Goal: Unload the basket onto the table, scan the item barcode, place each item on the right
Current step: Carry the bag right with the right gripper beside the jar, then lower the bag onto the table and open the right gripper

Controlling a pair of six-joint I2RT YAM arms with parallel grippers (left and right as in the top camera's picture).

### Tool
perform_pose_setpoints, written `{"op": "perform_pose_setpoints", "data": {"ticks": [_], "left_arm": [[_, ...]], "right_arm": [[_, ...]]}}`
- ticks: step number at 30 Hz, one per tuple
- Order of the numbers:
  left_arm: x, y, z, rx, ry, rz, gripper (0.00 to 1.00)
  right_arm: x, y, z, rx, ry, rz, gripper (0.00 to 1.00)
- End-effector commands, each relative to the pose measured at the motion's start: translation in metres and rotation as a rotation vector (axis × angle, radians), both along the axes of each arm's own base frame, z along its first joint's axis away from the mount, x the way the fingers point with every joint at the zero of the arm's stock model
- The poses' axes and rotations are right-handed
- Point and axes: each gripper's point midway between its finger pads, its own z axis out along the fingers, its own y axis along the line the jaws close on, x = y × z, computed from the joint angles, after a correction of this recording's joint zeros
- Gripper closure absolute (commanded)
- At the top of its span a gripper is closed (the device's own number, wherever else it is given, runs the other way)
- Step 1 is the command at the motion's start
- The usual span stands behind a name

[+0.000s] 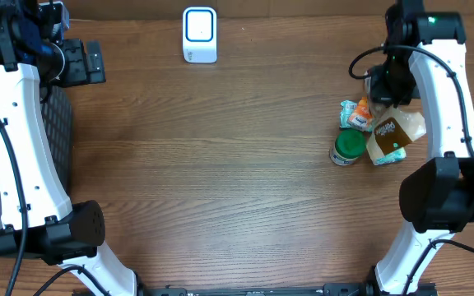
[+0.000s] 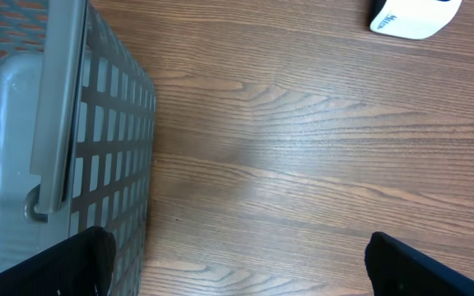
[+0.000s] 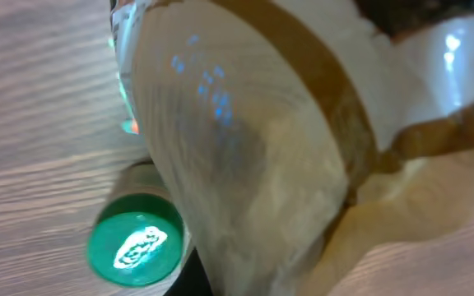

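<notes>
Held up at the right side of the overhead view, the bag (image 1: 392,136) hangs beside a green-capped bottle (image 1: 349,148) and a small packet (image 1: 356,113). It is well apart from the white scanner (image 1: 199,34) at top centre, so no scan looks done yet. The right gripper (image 1: 383,89) is closed, apparently pinching the bag's top edge; it is already lifted and about to be let go. The left gripper (image 1: 94,63) hangs wide open at upper left, near the grey basket (image 1: 56,140).
</notes>
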Motion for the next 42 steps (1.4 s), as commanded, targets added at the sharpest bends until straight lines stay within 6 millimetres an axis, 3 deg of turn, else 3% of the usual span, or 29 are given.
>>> {"op": "perform_pose_setpoints", "data": {"ticks": [1, 3, 5, 7, 10, 15, 20, 23, 27, 28, 29, 30, 33, 36, 42], "left_arm": [[0.000, 0.002, -0.001, 0.013, 0.005, -0.012, 0.00], [0.000, 0.002, -0.001, 0.013, 0.005, -0.012, 0.00], [0.000, 0.002, -0.001, 0.013, 0.005, -0.012, 0.00], [0.000, 0.002, -0.001, 0.013, 0.005, -0.012, 0.00], [0.000, 0.002, -0.001, 0.013, 0.005, -0.012, 0.00], [0.000, 0.002, -0.001, 0.013, 0.005, -0.012, 0.00], [0.000, 0.002, -0.001, 0.013, 0.005, -0.012, 0.01], [0.000, 0.002, -0.001, 0.013, 0.005, -0.012, 0.00], [0.000, 0.002, -0.001, 0.013, 0.005, -0.012, 0.00], [0.000, 0.002, -0.001, 0.013, 0.005, -0.012, 0.00], [0.000, 0.002, -0.001, 0.013, 0.005, -0.012, 0.00], [0.000, 0.002, -0.001, 0.013, 0.005, -0.012, 0.00], [0.000, 0.002, -0.001, 0.013, 0.005, -0.012, 0.00], [0.000, 0.002, -0.001, 0.013, 0.005, -0.012, 0.01], [0.000, 0.002, -0.001, 0.013, 0.005, -0.012, 0.00]], "right_arm": [[-0.009, -0.006, -0.012, -0.022, 0.040, 0.000, 0.96], [-0.011, -0.006, -0.021, -0.020, 0.055, 0.000, 0.91], [-0.011, -0.006, -0.027, -0.019, 0.056, -0.004, 0.75], [-0.011, -0.005, -0.029, -0.015, 0.055, -0.007, 0.69], [-0.008, -0.005, -0.029, -0.013, 0.044, -0.006, 0.51], [0.001, -0.004, -0.013, -0.010, -0.004, -0.006, 0.44], [0.008, 0.010, 0.032, 0.058, -0.102, 0.007, 0.44], [0.007, 0.029, 0.071, 0.120, -0.191, 0.038, 0.43], [-0.005, 0.046, 0.137, 0.143, -0.357, 0.090, 0.41], [-0.011, 0.051, 0.153, 0.154, -0.398, 0.103, 0.34], [-0.017, 0.057, 0.171, 0.176, -0.450, 0.121, 0.10], [-0.023, 0.065, 0.187, 0.209, -0.497, 0.140, 0.00], [-0.048, 0.094, 0.226, 0.351, -0.603, 0.216, 0.00], [-0.074, 0.114, 0.253, 0.466, -0.668, 0.278, 0.00], [-0.094, 0.113, 0.272, 0.469, -0.731, 0.295, 0.00]]}}
